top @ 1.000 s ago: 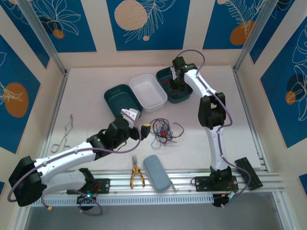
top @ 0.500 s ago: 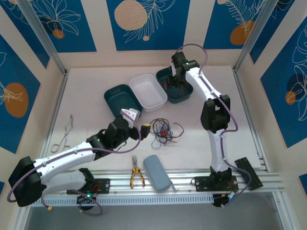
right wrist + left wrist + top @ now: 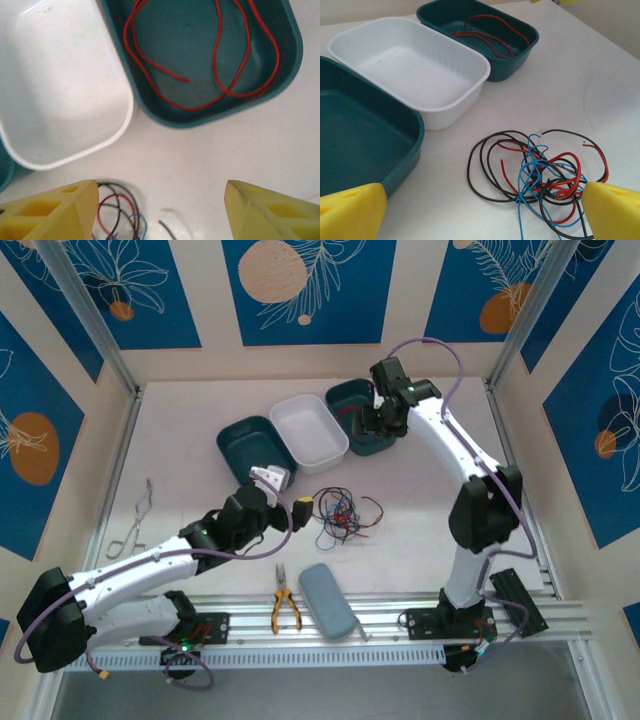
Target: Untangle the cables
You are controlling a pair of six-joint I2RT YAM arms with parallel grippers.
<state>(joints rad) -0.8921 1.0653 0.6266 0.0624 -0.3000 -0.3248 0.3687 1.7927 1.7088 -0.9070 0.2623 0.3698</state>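
Left gripper (image 3: 482, 210) gapes near tangled red, black, blue cables (image 3: 540, 177).

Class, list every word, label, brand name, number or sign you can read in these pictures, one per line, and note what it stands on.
No readable text in any view.
white tray, far teal tray, near teal tray: plain, no label.
wall panels: leaf and circle drawings, no letters.
pliers, grey case: any marking is too small to read.
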